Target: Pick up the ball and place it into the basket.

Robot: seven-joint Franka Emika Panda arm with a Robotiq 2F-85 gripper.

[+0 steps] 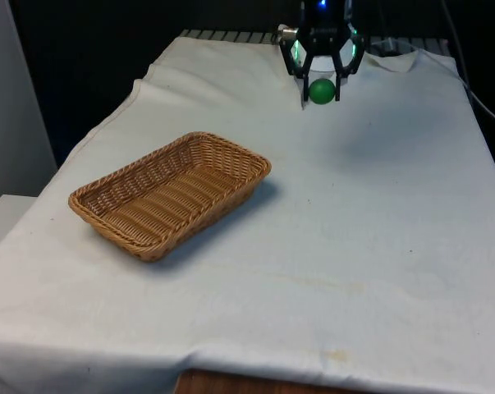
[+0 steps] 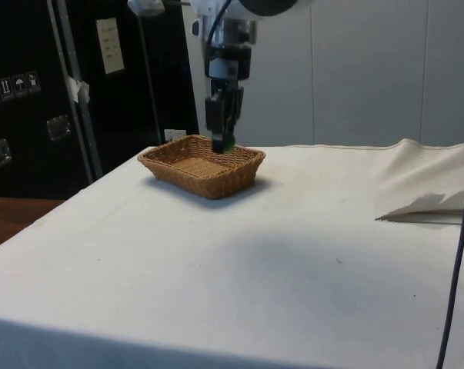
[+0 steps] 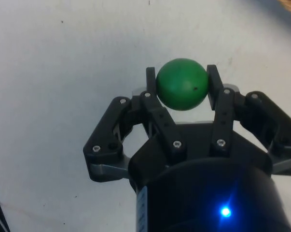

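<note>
Holding the green ball clamped between both fingers, our gripper hangs above the cloth, well clear of the basket, which lies toward the front view's left and nearer that camera.

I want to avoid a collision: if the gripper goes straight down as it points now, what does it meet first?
Probably the white cloth. The gripper holds the green ball over bare cloth, apparently clear of the basket.

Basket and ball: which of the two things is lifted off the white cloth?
The small green ball, clamped in the black hand; the brown wicker basket lies on the cloth.
</note>
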